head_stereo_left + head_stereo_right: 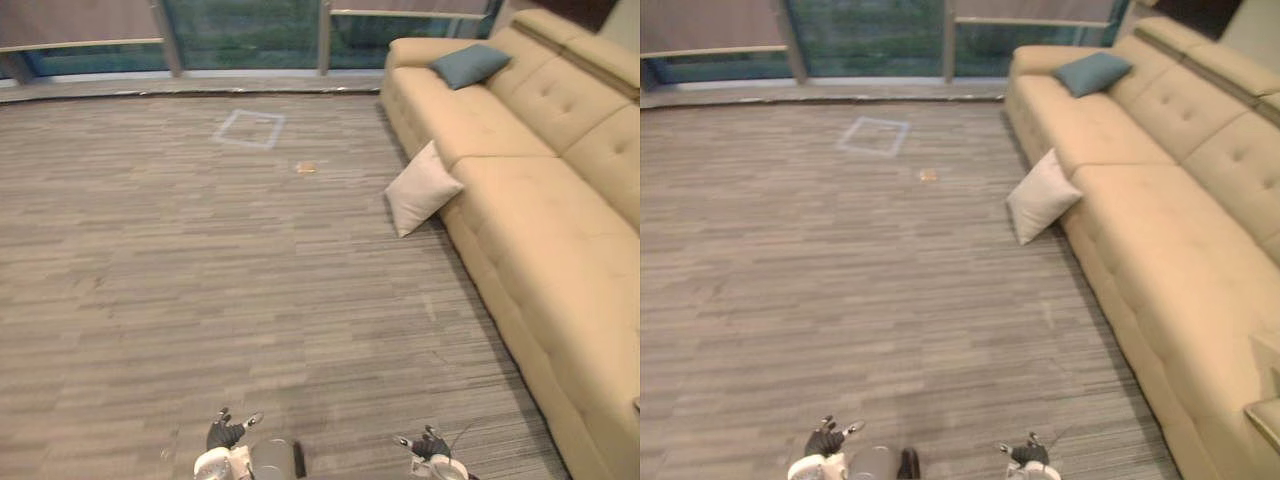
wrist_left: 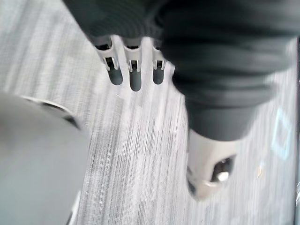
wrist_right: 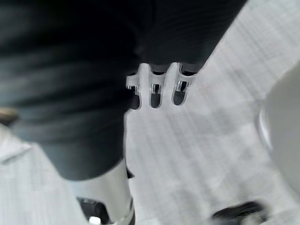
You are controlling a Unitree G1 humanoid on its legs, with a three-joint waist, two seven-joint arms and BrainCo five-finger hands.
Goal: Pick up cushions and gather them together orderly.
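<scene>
Both the left hand point(image 1: 225, 433) and right hand point(image 1: 430, 443) are hanging loose-fingered and empty, probably because the cream cushion point(image 1: 421, 188) is leaning on the sofa point(image 1: 540, 230) well ahead of the right hand, teal cushion point(image 1: 470, 64) sitting farther beyond.

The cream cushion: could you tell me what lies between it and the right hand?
Only bare carpet separates the right hand from the cream cushion, as the left eye view shows.
</scene>
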